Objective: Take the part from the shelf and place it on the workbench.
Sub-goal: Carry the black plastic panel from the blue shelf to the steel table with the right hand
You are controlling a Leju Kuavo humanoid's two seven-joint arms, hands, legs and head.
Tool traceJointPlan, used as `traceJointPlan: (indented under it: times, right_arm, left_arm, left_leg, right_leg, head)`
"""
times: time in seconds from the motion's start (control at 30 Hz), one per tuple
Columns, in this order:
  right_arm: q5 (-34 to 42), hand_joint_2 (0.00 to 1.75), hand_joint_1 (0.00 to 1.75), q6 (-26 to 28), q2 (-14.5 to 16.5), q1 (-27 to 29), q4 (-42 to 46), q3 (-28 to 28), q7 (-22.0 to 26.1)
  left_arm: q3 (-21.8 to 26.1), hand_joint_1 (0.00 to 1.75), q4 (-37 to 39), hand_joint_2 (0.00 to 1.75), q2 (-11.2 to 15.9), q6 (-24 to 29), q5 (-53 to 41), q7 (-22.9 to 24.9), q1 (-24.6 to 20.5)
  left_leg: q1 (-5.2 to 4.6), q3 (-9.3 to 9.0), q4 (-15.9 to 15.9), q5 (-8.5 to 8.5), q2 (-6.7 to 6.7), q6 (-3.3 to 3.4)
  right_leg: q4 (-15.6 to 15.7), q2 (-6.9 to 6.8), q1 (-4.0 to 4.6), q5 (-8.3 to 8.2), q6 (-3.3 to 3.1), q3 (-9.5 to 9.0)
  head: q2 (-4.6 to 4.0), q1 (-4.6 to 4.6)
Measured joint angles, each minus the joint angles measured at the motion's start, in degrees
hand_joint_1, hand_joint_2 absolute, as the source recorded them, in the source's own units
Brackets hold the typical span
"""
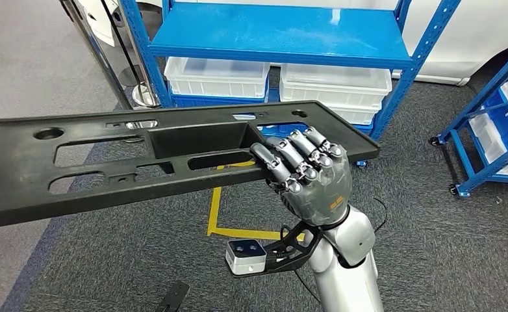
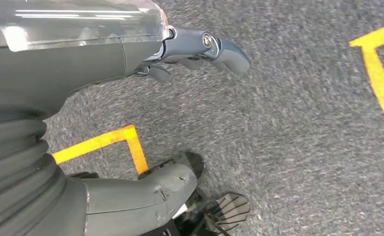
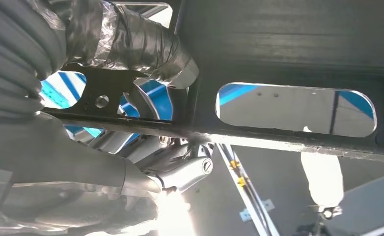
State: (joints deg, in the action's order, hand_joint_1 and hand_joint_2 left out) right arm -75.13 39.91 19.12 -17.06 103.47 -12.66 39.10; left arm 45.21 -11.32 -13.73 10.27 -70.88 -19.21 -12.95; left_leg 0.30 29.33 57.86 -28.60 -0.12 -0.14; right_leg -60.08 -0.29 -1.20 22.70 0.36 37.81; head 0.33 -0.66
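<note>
The part (image 1: pixel 24 162) is a long black plastic panel with oblong cut-outs and a recessed tray in its middle. It hangs level above the carpet, in front of the blue shelf (image 1: pixel 277 36). My right hand (image 1: pixel 310 175) grips the panel's near rim close to its right end, fingers curled over the top. In the right wrist view the panel's underside (image 3: pixel 288 44) runs across the picture, with the right hand (image 3: pixel 146 46) wrapped round its edge. My left hand (image 2: pixel 72 64) hangs over the grey floor, fingers and thumb apart, holding nothing.
White plastic bins (image 1: pixel 215 77) sit on the blue shelf's lower level. A second blue wheeled rack (image 1: pixel 492 130) stands at the right. Yellow tape lines (image 1: pixel 215 208) mark the grey carpet below the panel.
</note>
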Motion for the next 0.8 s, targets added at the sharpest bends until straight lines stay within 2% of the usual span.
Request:
traceJointPlan:
  times: [0.03,0.07,0.1,0.17,0.2,0.23,0.27,0.3,0.33,0.37,0.4,0.43,0.47,0.53,0.57,0.6,0.67,0.7,0.73,0.77,0.8]
  right_arm:
    - [0.03,1.75,1.75,0.00,-0.01,0.00,0.00,0.00,0.02]
    - [0.07,1.75,1.75,0.00,-0.02,-0.01,0.00,0.00,0.05]
    - [0.10,1.75,1.75,0.00,-0.03,-0.01,0.00,0.00,0.07]
    - [0.14,1.75,1.75,0.00,-0.05,-0.02,0.00,0.00,0.09]
    - [0.14,1.75,1.75,0.00,-0.06,-0.02,0.00,0.00,0.09]
    - [0.14,1.75,1.75,0.00,-0.07,-0.02,0.00,0.00,0.08]
    - [0.14,1.75,1.75,0.00,-0.07,-0.02,0.00,0.00,0.08]
    - [0.14,1.75,1.75,0.00,-0.07,-0.02,0.00,0.00,0.07]
    - [0.14,1.75,1.75,0.00,-0.06,-0.03,0.00,0.00,0.07]
    - [0.14,1.75,1.75,0.00,-0.05,-0.05,0.00,0.00,0.07]
    - [0.14,1.75,1.75,0.00,-0.04,-0.07,0.00,0.00,0.07]
    - [0.14,1.75,1.75,0.00,-0.03,-0.09,0.00,0.00,0.07]
    - [0.14,1.75,1.75,0.00,-0.03,-0.12,-0.01,0.00,0.06]
    - [0.14,1.75,1.75,0.00,-0.02,-0.16,-0.03,0.00,0.05]
    - [0.13,1.75,1.75,-0.01,0.01,-0.19,-0.07,0.00,0.04]
    - [0.09,1.75,1.75,-0.01,0.04,-0.23,-0.10,0.00,0.03]
    - [-0.08,1.75,1.75,-0.01,0.10,-0.31,-0.17,0.00,-0.01]
    - [-0.16,1.75,1.75,-0.01,0.11,-0.33,-0.20,0.00,-0.02]
    - [-0.22,1.75,1.75,-0.01,0.11,-0.34,-0.24,0.00,-0.02]
    - [-0.24,1.75,1.75,-0.01,0.11,-0.34,-0.27,0.00,-0.02]
    - [-0.24,1.75,1.75,0.00,0.11,-0.35,-0.30,0.00,-0.02]
  left_arm:
    - [0.01,0.00,0.00,1.75,-0.03,0.04,0.05,0.00,0.01]
    - [0.01,0.00,0.00,1.75,-0.08,0.08,0.10,-0.01,-0.03]
    - [0.01,0.00,0.00,1.75,-0.13,0.10,0.18,-0.01,-0.10]
    - [0.01,0.00,0.00,1.75,-0.19,0.11,0.34,-0.01,-0.15]
    - [0.01,0.00,0.00,1.75,-0.19,0.11,0.42,-0.01,-0.12]
    - [0.01,0.00,0.00,1.75,-0.19,0.11,0.47,0.01,-0.08]
    - [0.01,0.00,0.00,1.75,-0.19,0.11,0.52,0.01,-0.06]
    - [0.01,0.00,0.00,1.75,-0.19,0.10,0.54,0.02,-0.05]
    - [0.01,0.00,0.00,1.75,-0.19,0.10,0.56,0.02,-0.06]
    - [0.01,0.00,0.00,1.75,-0.19,0.09,0.60,0.02,-0.06]
    - [0.01,0.00,0.00,1.75,-0.19,0.09,0.62,0.02,-0.05]
    - [0.01,0.00,0.00,1.75,-0.19,0.09,0.65,0.02,-0.04]
    - [0.01,0.00,0.00,1.75,-0.19,0.09,0.66,0.01,-0.05]
    - [0.01,0.00,0.00,1.75,-0.16,0.08,0.67,-0.01,-0.02]
    - [0.01,0.00,0.00,1.75,-0.14,0.07,0.68,-0.01,0.00]
    - [0.01,0.00,0.00,1.75,-0.12,0.07,0.68,-0.01,0.03]
    - [0.01,0.00,0.00,1.75,-0.09,0.06,0.67,-0.01,0.05]
    - [0.01,0.00,0.00,1.75,-0.09,0.05,0.67,-0.01,0.06]
    - [0.01,0.00,0.00,1.75,-0.08,0.04,0.66,-0.01,0.06]
    - [0.01,0.00,0.00,1.75,-0.08,0.03,0.66,0.00,0.06]
    - [0.01,0.00,0.00,1.75,-0.08,0.02,0.66,0.00,0.05]
  left_leg:
    - [0.08,0.26,-0.21,0.48,0.12,0.39]
    - [0.16,0.63,-0.39,1.04,0.24,0.89]
    - [0.24,1.08,-0.57,1.62,0.38,1.38]
    - [0.09,2.37,-0.50,2.59,0.56,2.05]
    - [-0.04,3.12,-0.36,3.05,0.62,2.18]
    - [-0.17,3.93,-0.16,3.50,0.66,2.21]
    - [-0.26,4.78,0.10,3.91,0.69,2.19]
    - [-0.32,5.58,0.41,4.28,0.69,2.12]
    - [-0.34,6.28,0.76,4.59,0.67,2.00]
    - [-0.42,6.91,1.08,4.87,0.65,1.81]
    - [-0.46,7.36,1.33,5.15,0.63,1.56]
    - [-0.47,7.66,1.48,5.49,0.64,1.25]
    - [-0.45,7.88,1.48,5.91,0.65,0.90]
    - [-0.30,8.13,1.43,6.46,0.61,0.24]
    - [-0.23,8.46,1.90,5.78,0.52,-0.09]
    - [-0.16,9.03,3.24,4.16,0.44,-0.40]
    - [0.13,10.84,9.04,-1.02,0.34,-1.06]
    - [0.28,11.67,12.62,-3.14,0.35,-1.36]
    - [0.41,12.06,15.40,-4.19,0.35,-1.62]
    - [0.53,11.66,16.57,-3.92,0.35,-1.83]
    - [0.65,10.21,15.68,-2.63,0.35,-1.98]
  right_leg:
    - [-0.07,0.04,-0.04,0.06,0.30,0.15]
    - [-0.73,0.08,-0.04,0.98,0.53,0.53]
    - [-2.40,0.13,-0.04,2.86,0.65,1.19]
    - [-8.78,0.19,-0.04,8.15,0.71,3.21]
    - [-12.26,0.22,-0.03,10.03,0.73,4.10]
    - [-14.67,0.24,-0.03,10.74,0.74,4.39]
    - [-15.25,0.23,-0.03,10.18,0.68,3.74]
    - [-13.85,0.23,-0.02,8.84,0.55,2.08]
    - [-10.85,0.23,0.01,7.43,0.32,-0.43]
    - [-7.14,0.23,0.18,6.85,0.06,-3.15]
    - [-3.90,0.22,0.36,6.83,-0.15,-5.27]
    - [-1.63,0.23,0.58,7.14,-0.33,-6.55]
    - [-0.51,0.25,0.80,7.45,-0.48,-6.94]
    - [0.10,0.16,0.76,6.71,-0.94,-6.54]
    - [0.31,0.07,0.63,6.16,-1.30,-6.22]
    - [0.52,-0.04,0.47,5.54,-1.72,-5.81]
    - [0.62,-0.21,0.39,4.35,-2.29,-4.52]
    - [0.54,-0.27,0.41,3.76,-2.39,-3.72]
    - [0.47,-0.31,0.43,3.19,-2.35,-2.88]
    - [0.35,-0.32,0.41,2.61,-2.26,-2.00]
    - [0.17,-0.33,0.35,2.04,-2.11,-1.10]
  head:
    - [0.00,0.01]
    - [0.00,0.02]
    - [0.00,0.02]
    - [0.00,0.03]
    - [0.00,0.03]
    - [0.00,0.03]
    - [0.00,0.02]
    - [0.00,0.02]
    - [0.00,0.02]
    - [0.00,0.02]
    - [0.00,0.02]
    - [0.00,0.02]
    - [0.00,0.01]
    - [0.00,0.03]
    - [0.00,0.00]
    - [0.00,-0.01]
    - [0.00,-0.04]
    - [0.00,-0.03]
    - [0.00,-0.03]
    - [0.00,-0.03]
    - [0.00,-0.03]
